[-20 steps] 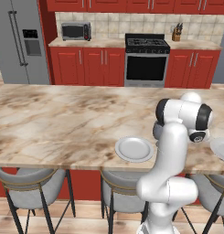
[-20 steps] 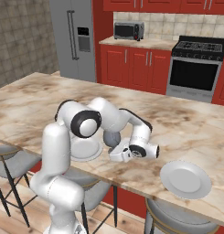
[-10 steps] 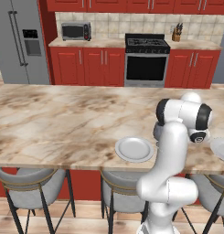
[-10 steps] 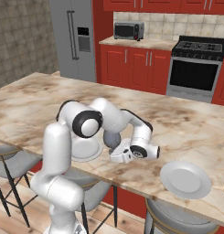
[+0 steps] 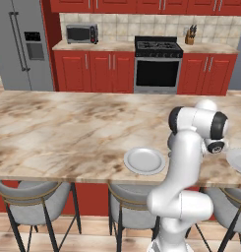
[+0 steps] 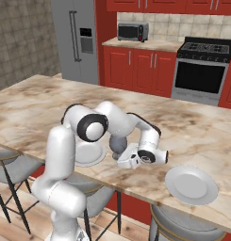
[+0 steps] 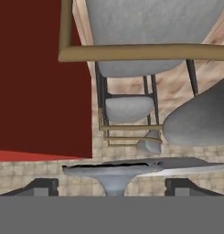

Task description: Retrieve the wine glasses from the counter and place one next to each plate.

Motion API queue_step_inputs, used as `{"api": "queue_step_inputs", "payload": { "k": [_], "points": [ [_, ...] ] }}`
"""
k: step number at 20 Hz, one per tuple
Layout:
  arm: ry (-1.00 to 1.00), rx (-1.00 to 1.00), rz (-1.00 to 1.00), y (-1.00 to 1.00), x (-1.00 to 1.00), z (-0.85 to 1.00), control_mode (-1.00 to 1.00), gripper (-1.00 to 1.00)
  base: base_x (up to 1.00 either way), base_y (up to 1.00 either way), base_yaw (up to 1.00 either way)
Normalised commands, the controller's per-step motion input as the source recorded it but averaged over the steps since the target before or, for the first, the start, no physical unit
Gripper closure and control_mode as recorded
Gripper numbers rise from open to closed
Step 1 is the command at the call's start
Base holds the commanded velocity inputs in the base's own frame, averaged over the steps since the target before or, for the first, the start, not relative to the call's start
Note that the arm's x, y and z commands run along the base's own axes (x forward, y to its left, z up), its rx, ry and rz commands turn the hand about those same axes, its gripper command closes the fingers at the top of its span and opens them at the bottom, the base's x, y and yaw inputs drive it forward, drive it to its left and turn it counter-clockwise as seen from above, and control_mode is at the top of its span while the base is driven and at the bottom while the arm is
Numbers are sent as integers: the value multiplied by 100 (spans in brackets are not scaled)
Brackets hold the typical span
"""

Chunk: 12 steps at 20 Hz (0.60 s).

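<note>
My gripper hangs low over the front edge of the marbled bar top, between two pale plates. A smoky-grey wine glass stands right beside it, near the left plate. In the hand view a wide grey disc on a thin stem, part of that glass, sits between the two fingertips, which stand far apart and clear of it. From the left base view the hand is beyond the arm, with one plate to its left and another at the right edge. The counter runs along the back wall.
Grey-seated stools line the near side of the bar. At the back stand a fridge, a microwave and a black stove between red cabinets. The bar's left half is bare stone.
The fingers have spread apart and let go of the glass. The arm has moved a little to the right; plates and base have stayed where they were.
</note>
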Motion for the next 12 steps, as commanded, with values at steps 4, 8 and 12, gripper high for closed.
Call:
{"api": "queue_step_inputs", "payload": {
  "k": [4,8,12],
  "points": [
    [0,0,0,-34,0,-15,-100,-100,0,0,0],
    [0,0,0,-22,0,-7,-100,-100,0,0,0],
    [0,0,-1,-40,0,1,-100,-100,0,0,0]
  ]
}}
